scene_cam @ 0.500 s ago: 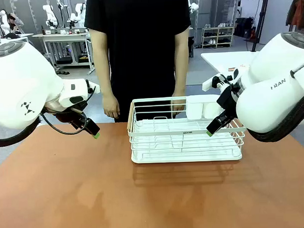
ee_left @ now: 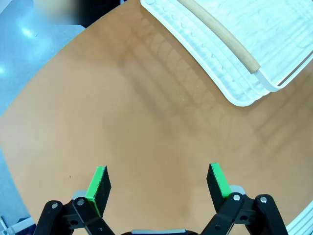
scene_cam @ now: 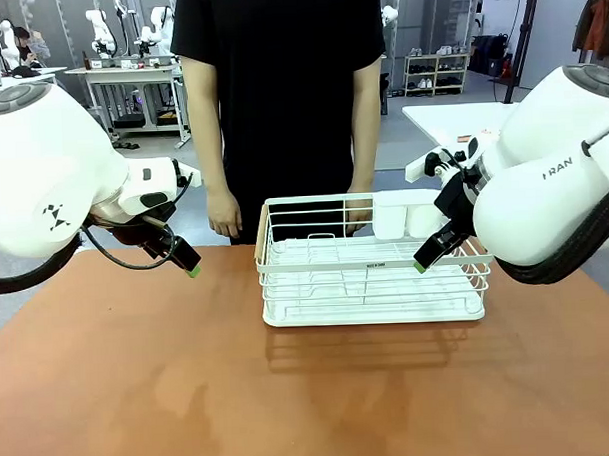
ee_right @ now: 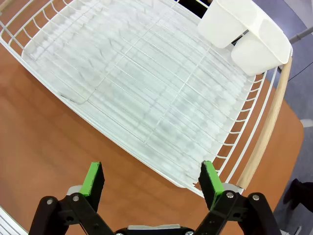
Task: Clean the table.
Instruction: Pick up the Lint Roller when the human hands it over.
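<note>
We see the reddish-brown desk point(scene_cam: 140, 384) spread across the lower half of the front view, carrying a white wire rack point(scene_cam: 371, 281) right of centre near its far edge. Our left pincer point(ee_left: 159, 178) hangs above bare desk at the middle left, its green-padded jaws spread wide with nothing between them. Our right pincer point(ee_right: 151, 178) hovers over the rack's right end at the middle right, jaws equally wide and holding nothing. A person point(scene_cam: 279, 79) in black stands at the upper middle, just behind the rack
</note>
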Controlling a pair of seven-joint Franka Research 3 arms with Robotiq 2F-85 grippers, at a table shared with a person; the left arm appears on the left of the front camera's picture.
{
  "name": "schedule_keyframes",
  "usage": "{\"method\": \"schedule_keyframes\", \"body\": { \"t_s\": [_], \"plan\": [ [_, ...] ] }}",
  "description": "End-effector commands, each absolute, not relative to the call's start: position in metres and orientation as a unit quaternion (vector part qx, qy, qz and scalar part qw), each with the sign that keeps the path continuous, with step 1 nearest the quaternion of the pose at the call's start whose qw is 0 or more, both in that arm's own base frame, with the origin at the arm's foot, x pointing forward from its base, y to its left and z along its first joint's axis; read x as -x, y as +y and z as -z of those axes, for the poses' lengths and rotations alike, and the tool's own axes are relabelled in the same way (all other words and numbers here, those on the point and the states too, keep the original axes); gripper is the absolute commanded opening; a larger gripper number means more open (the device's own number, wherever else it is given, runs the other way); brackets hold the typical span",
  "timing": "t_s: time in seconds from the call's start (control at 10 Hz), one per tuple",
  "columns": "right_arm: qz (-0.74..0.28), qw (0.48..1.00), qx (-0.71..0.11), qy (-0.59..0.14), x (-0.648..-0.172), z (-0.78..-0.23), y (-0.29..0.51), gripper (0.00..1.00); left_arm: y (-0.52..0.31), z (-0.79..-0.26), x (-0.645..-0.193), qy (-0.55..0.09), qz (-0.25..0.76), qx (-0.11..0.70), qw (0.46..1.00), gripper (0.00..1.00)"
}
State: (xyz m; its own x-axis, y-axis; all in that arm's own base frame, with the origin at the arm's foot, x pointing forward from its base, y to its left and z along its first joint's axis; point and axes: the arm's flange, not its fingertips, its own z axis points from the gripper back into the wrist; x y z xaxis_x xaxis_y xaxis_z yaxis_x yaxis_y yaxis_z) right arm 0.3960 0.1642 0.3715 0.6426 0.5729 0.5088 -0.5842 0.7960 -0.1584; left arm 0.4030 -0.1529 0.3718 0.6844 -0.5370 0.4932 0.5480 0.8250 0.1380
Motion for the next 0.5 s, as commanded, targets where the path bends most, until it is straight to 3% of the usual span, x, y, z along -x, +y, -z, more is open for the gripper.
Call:
{"method": "schedule_keyframes", "body": {
  "t_s": [0.0,0.4],
  "plan": [
    [-0.319,0.906,-0.011,-0.277,-0.3959,-0.3715,0.1645,1.00,-0.1517,-0.3718,-0.4034,-0.265,0.294,0.010,0.918,1.00],
    [-0.319,0.906,-0.011,-0.277,-0.3959,-0.3715,0.1645,1.00,-0.1517,-0.3718,-0.4034,-0.265,0.294,0.010,0.918,1.00]
  ]
}}
